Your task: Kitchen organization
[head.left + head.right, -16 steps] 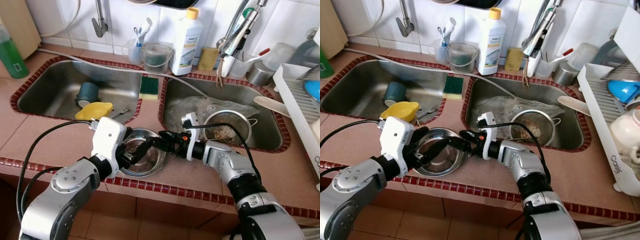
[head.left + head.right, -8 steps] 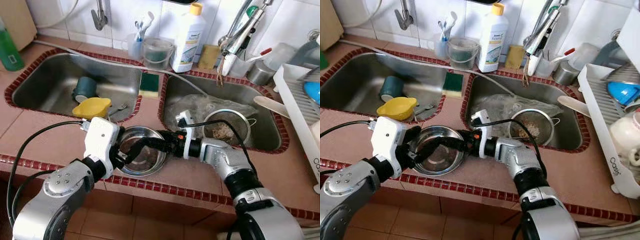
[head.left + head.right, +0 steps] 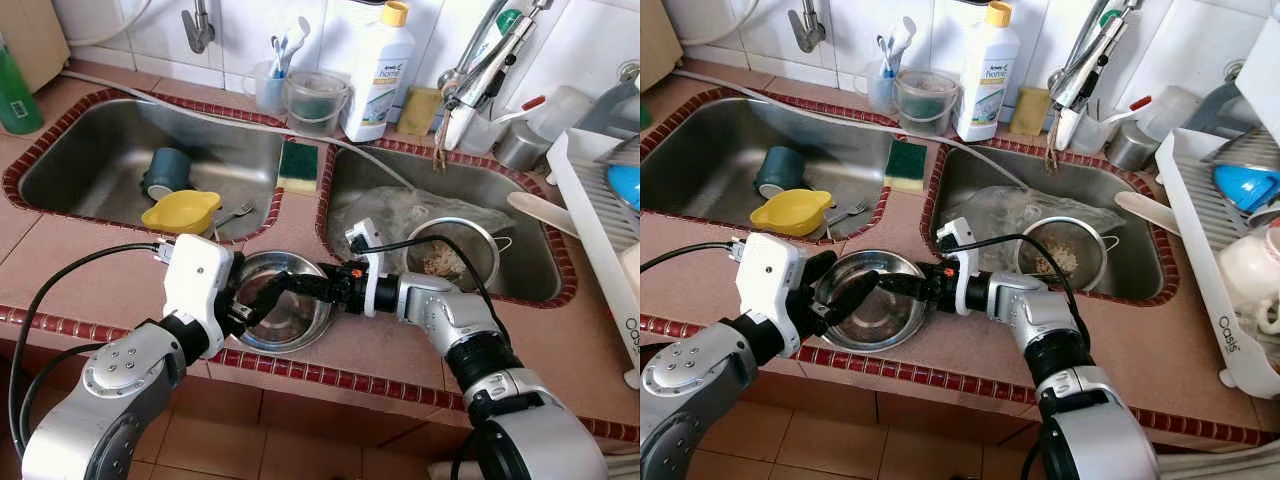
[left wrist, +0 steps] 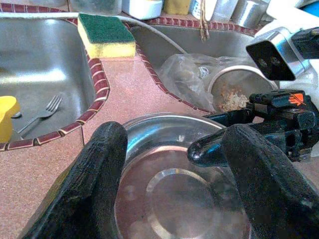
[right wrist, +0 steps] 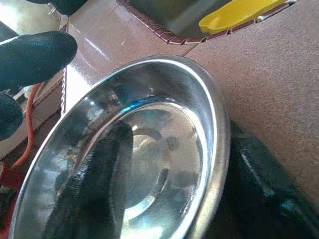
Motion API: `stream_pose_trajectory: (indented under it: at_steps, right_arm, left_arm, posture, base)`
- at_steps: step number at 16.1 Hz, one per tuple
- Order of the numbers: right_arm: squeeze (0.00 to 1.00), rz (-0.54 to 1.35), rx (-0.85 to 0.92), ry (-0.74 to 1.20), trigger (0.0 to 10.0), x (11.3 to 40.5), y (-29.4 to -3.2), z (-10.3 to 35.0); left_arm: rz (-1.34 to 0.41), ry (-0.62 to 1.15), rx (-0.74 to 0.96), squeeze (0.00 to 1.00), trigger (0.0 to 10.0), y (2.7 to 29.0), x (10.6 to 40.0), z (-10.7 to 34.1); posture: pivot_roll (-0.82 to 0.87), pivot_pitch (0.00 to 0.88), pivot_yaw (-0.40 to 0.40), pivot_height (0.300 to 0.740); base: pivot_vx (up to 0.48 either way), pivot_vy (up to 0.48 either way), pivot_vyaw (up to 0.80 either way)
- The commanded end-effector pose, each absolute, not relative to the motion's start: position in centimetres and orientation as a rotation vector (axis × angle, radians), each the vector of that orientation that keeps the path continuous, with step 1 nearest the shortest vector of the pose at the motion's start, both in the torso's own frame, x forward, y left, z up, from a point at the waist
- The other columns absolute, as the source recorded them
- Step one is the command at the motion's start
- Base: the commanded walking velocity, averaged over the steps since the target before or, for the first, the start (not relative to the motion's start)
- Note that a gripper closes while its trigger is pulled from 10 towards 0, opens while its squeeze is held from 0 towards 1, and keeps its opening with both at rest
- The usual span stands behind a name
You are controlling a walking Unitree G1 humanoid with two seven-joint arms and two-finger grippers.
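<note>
the right gripper (image 3: 902, 284) is open around the round shiny steel bowl (image 3: 872, 310) at its 3 o'clock rim, probably to lift it; the left gripper (image 3: 836, 290) is spread wide at 9 o'clock, holding nothing.

Steel bowl (image 3: 285, 310): round, shiny, upright on my counter's front edge; rim between my right gripper's open fingers.

There are two sink basins, a left one (image 3: 90, 150) and a right one (image 3: 520, 215). One steel bowl (image 3: 300, 320) sits on the counter, and one metal strainer (image 3: 455, 255) lies in the right basin. The left basin holds one yellow dish (image 3: 182, 212), one teal cup (image 3: 168, 172) and one fork (image 3: 232, 214). One sponge (image 3: 297, 166), one white bottle (image 3: 377, 72) and one dish rack (image 3: 600, 210) are present.
</note>
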State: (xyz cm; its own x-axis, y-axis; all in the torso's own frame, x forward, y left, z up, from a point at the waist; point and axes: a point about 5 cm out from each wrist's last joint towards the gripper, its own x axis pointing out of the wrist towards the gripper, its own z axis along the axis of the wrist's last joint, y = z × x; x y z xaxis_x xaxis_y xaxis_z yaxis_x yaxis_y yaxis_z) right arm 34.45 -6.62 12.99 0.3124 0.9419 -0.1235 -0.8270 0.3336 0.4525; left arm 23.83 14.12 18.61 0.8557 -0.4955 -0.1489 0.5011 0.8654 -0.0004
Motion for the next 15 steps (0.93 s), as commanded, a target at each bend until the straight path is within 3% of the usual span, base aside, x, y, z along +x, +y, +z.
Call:
stream_pose_trajectory:
  at_steps: [1,15]
  right_arm:
    - [0.0,1.205,0.328,0.417,0.0,34.42,-6.87,12.83]
    - [0.0,1.155,0.336,0.407,0.0,34.85,-7.79,12.9]
  left_arm:
    - [-0.538,0.141,0.034,0.0,10.0,13.83,23.47,18.77]
    - [-0.614,0.122,0.015,0.0,10.0,13.33,23.44,19.21]
  posture:
    - [0.02,0.163,-0.146,0.74]
    - [0.0,0.159,-0.129,0.74]
  base:
    - [0.0,0.0,0.0]
    - [0.0,0.0,0.0]
